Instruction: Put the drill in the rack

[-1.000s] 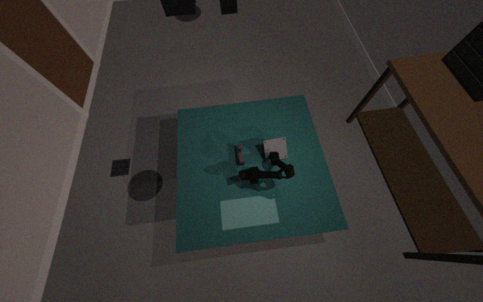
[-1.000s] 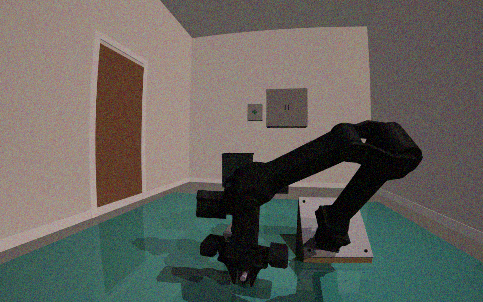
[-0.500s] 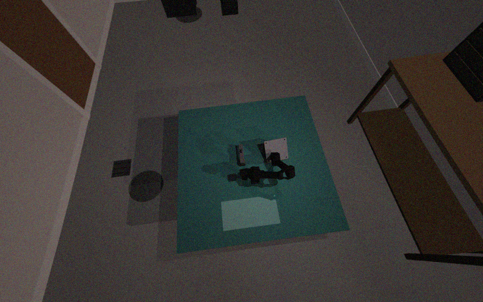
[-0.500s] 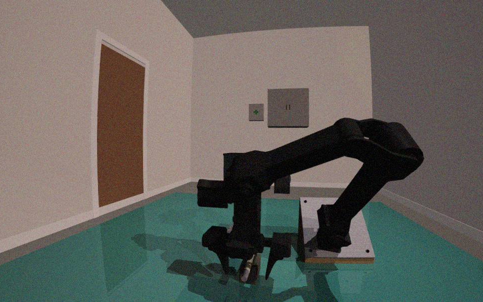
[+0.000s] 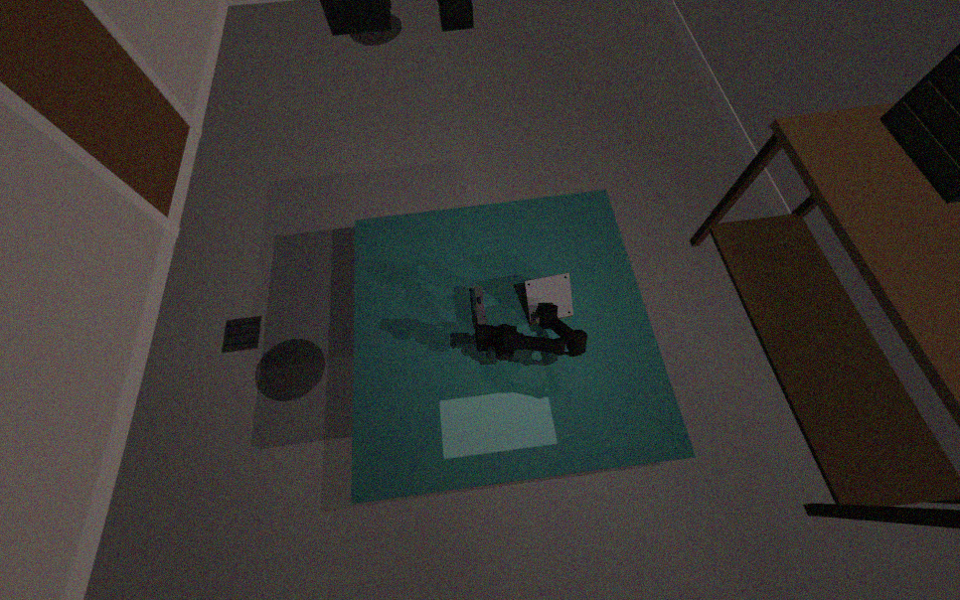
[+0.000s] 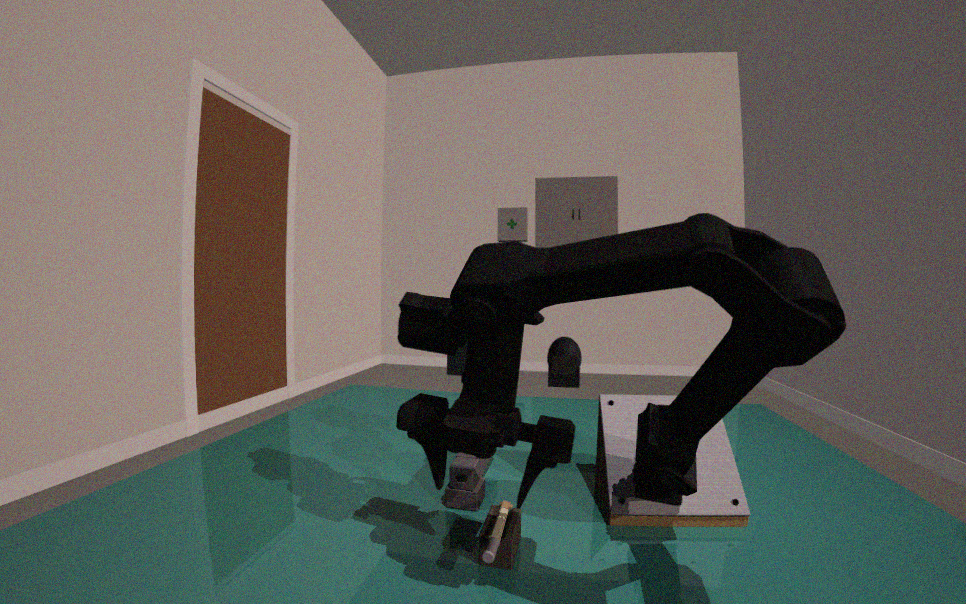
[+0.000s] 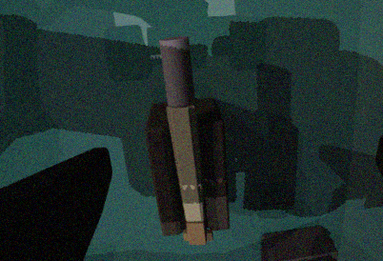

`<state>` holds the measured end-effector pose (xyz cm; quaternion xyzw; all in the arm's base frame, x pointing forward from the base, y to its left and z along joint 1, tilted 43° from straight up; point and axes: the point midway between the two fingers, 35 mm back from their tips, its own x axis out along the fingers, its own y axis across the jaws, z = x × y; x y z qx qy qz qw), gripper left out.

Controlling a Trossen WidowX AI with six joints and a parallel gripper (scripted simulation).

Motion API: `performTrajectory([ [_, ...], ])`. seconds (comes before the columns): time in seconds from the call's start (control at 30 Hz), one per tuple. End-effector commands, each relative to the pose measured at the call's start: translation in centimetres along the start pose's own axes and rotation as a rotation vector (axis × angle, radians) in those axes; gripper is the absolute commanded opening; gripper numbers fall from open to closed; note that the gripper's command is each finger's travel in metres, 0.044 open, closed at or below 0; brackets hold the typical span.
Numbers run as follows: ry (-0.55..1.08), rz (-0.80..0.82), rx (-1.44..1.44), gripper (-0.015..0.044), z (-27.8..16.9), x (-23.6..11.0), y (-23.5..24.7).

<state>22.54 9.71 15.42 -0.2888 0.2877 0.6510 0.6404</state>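
The drill [image 6: 496, 534] [image 7: 177, 75] has a pinkish-grey round end, a tan body and an orange tip. It lies lengthwise between the dark brown walls of the rack [image 6: 512, 541] [image 7: 163, 178], its round end past the rack's end. Whether it rests on the rack's bottom is hard to tell. My gripper [image 6: 480, 495] [image 7: 244, 155] is wide open and empty, its fingers above and to either side of the rack. A grey block with a dark square opening [image 5: 477, 304] [image 6: 464, 477] stands just behind the rack, probably the holder. The key cannot be made out.
The arm's base sits on a pale plate [image 5: 555, 289] [image 6: 704, 480] to the right. All stand on a teal mat [image 5: 401, 260] [image 6: 284, 525]. A wooden bench [image 5: 864, 216] is farther right. Arm shadows darken the mat around the rack.
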Motion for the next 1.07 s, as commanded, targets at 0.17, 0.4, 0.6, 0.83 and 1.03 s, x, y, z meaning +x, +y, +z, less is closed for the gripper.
performTrajectory([
  [0.17,0.109,-0.492,0.177,0.0440,-4.6,-7.8,-5.7],
  [0.4,0.165,-0.951,0.354,0.0440,-8.0,-17.6,-7.6],
  [0.6,0.209,-1.363,0.471,0.0440,-9.9,-27.1,-5.9],
  [0.83,0.265,-1.855,0.528,0.0440,-9.6,-37.6,-0.3],
  [1.03,0.301,-2.228,0.494,0.0440,-7.0,-44.0,6.0],
])
